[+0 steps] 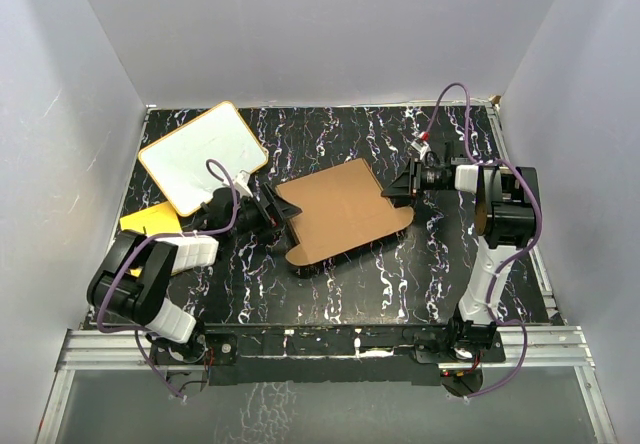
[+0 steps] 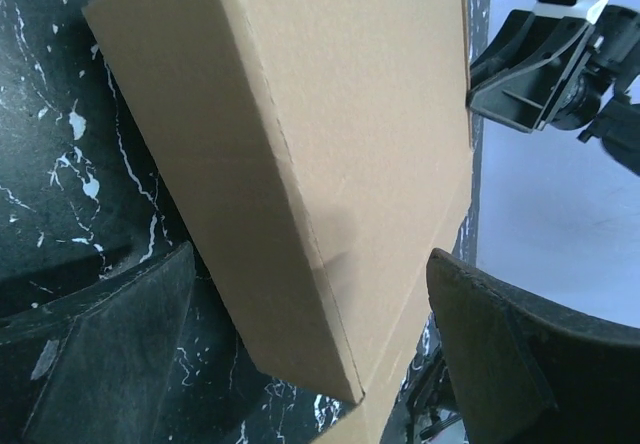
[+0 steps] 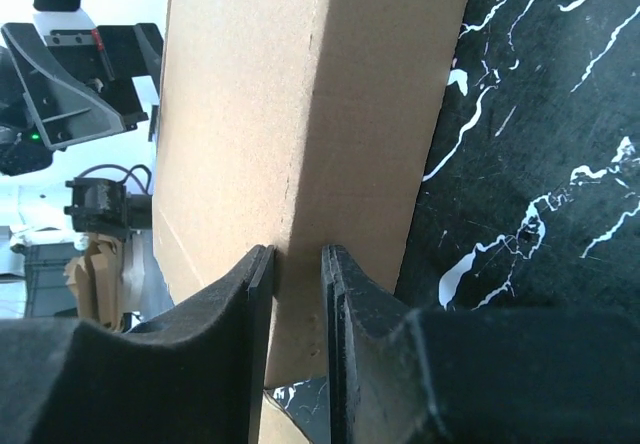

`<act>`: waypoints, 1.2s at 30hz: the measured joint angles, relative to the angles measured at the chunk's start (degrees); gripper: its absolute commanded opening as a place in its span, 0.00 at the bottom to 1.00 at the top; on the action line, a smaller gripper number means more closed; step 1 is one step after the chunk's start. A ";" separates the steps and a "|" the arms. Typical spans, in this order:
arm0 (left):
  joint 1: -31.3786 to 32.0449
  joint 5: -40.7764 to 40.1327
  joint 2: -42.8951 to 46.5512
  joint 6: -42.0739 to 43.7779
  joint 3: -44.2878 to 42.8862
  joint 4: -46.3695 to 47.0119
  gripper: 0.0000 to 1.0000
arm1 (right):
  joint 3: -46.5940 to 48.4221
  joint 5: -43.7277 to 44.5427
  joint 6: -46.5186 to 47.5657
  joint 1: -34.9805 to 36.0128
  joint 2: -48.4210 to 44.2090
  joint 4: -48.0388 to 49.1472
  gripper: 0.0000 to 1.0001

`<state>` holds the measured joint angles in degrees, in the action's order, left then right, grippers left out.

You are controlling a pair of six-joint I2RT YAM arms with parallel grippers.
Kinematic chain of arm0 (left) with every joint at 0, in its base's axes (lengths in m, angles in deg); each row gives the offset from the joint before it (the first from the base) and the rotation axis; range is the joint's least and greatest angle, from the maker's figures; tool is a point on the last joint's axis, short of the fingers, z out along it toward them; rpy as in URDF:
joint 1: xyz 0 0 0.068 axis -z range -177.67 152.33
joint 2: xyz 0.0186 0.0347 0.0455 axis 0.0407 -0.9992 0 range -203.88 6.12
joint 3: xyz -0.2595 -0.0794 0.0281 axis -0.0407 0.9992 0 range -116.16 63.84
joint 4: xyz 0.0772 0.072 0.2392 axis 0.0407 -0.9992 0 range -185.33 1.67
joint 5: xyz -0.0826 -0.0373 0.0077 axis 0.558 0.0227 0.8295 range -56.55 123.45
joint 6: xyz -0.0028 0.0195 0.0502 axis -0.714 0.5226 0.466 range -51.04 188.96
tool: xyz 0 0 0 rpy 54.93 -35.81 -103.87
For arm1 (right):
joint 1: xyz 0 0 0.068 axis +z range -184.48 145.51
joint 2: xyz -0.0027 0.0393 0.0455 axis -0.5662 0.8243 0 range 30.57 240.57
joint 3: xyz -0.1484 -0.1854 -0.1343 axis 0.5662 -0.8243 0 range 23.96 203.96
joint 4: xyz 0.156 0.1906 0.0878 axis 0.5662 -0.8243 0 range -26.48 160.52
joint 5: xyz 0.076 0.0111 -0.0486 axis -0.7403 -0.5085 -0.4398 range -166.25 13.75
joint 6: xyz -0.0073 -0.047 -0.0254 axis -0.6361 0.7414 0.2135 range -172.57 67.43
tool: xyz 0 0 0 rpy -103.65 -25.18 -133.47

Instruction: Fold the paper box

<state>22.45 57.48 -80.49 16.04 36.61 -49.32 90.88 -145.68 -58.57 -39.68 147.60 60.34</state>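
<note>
Pinches box (image 1: 340, 214) edge in right hand (image 3: 297, 254) to steady it; poises left hand (image 1: 283, 214) released, astride opposite wall, apparently ready to fold.

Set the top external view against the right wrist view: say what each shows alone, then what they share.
Only top external: the white board with its orange rim and the yellow sheet beside it. Only right wrist: the right gripper close up, its jaws close together on an edge of the paper box. Both: the box, the open left gripper at its opposite side, and the black marbled table.
</note>
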 measured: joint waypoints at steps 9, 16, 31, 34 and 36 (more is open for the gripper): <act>0.04 -0.07 -2.10 -4.07 1.01 4.74 0.97 | -0.24 -2.93 -2.93 -1.92 1.62 1.88 0.20; 1.49 -1.01 -3.52 -7.30 1.86 9.20 0.96 | -0.37 -3.43 -3.61 -2.08 1.90 2.51 0.20; 4.98 -7.28 -8.94 -17.31 1.97 20.15 0.54 | -0.39 -3.89 -3.23 -2.38 2.19 2.58 0.42; 5.09 -7.96 -8.57 -18.23 1.97 20.04 0.50 | 0.04 -2.80 -0.96 -2.43 2.19 0.46 0.51; 5.14 -8.44 -7.98 -18.64 1.97 19.50 0.48 | 0.98 -1.81 1.33 -2.45 2.16 -2.03 0.56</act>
<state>27.59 49.05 -88.47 -2.61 38.58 -29.83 91.86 -147.49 -57.23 -42.12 149.76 58.31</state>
